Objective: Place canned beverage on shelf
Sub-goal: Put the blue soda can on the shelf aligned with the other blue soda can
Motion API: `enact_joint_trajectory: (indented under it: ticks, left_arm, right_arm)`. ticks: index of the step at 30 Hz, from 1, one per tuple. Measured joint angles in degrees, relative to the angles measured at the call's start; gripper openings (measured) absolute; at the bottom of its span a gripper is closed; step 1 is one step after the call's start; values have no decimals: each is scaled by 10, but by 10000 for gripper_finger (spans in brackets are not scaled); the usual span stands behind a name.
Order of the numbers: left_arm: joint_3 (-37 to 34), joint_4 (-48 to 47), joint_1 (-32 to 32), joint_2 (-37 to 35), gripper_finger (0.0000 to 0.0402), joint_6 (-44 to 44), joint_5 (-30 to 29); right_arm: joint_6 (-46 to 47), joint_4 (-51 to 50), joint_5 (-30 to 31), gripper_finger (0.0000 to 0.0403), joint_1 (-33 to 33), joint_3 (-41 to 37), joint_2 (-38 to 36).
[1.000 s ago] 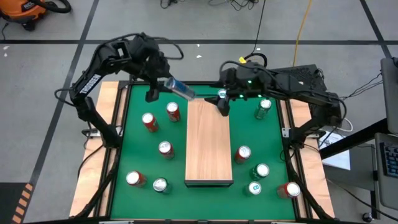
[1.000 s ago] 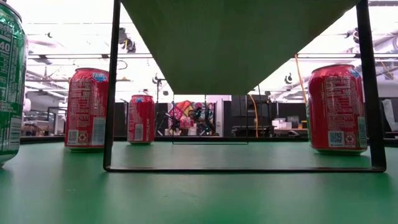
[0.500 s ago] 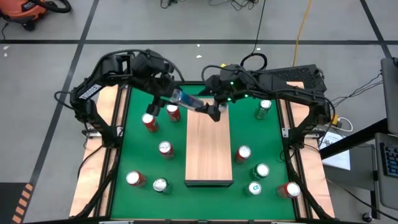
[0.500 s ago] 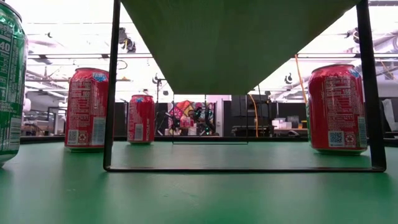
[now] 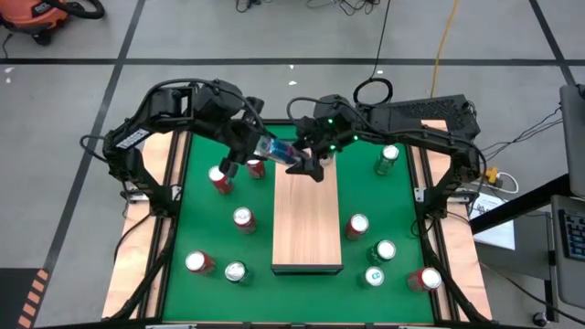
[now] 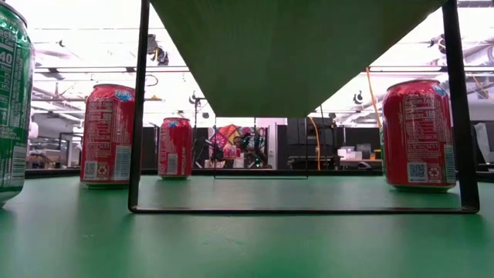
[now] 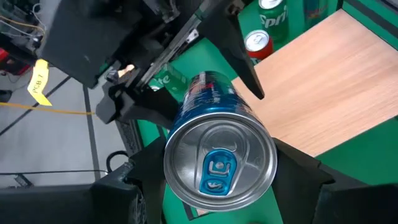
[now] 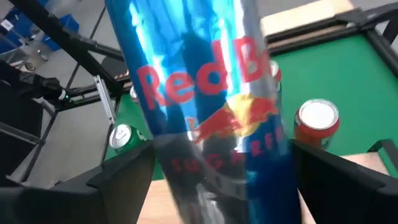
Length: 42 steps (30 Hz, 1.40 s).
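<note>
A blue and silver canned beverage (image 5: 277, 149) hangs in the air over the far end of the shelf (image 5: 307, 219), a pale wooden board on a black wire frame (image 6: 139, 116). My left gripper (image 5: 256, 146) is shut on the can. In the left wrist view the can (image 7: 217, 155) turns its tab end toward the camera. My right gripper (image 5: 303, 163) is open, one finger (image 7: 242, 56) on each side of the can's far end. The can (image 8: 205, 93) fills the gap between them in the right wrist view. My left gripper pinches the can's side wall close to the tab end (image 7: 177, 127) between its two fingers. The fingers come slanting down from the table's far left and lie along the can. The can is lifted clear and tilted, its bottom end toward the shelf. My right gripper straddles the can's lower part (image 8: 217, 168); I cannot tell whether its fingers touch it.
Red cans (image 5: 219, 178) (image 5: 242, 219) (image 5: 254, 166) and a green one (image 5: 236, 271) stand on the green table left of the shelf. Several more cans, red (image 5: 357, 225) and green (image 5: 388, 158), stand on its right. Wooden strips (image 5: 157, 219) edge the table.
My left gripper has carried the can toward the table's right and a little nearer, out over the shelf's far end, rolling as it went. My right gripper has come down and toward the left, and its fingers now stand around the can's far end.
</note>
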Motion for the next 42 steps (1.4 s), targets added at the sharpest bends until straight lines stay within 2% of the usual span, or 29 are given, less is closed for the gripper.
enact_joint_trajectory:
  ticks: [11, 15, 19, 26, 34, 42]
  left_arm:
    - [0, -6, -2, 7, 217, 14, -8]
    - [0, -5, -2, 9, 220, 11, -14]
    - [0, -5, -3, 9, 252, -19, -35]
    - [0, 55, -2, 8, 332, -146, -46]
    - [0, 74, -2, 6, 340, -268, -44]
    - [15, 119, 8, 3, 340, -446, -62]
  right_arm:
    - [-38, -17, -1, 252, -3, 0, -1]
    - [-39, -22, 0, 241, -3, -1, -1]
    - [-39, -20, 2, 243, -4, -1, -2]
    - [-30, -19, 3, 239, -7, -1, -6]
    - [-17, -16, 6, 238, -8, -1, -30]
    - [-25, -23, 78, 238, -18, -1, -70]
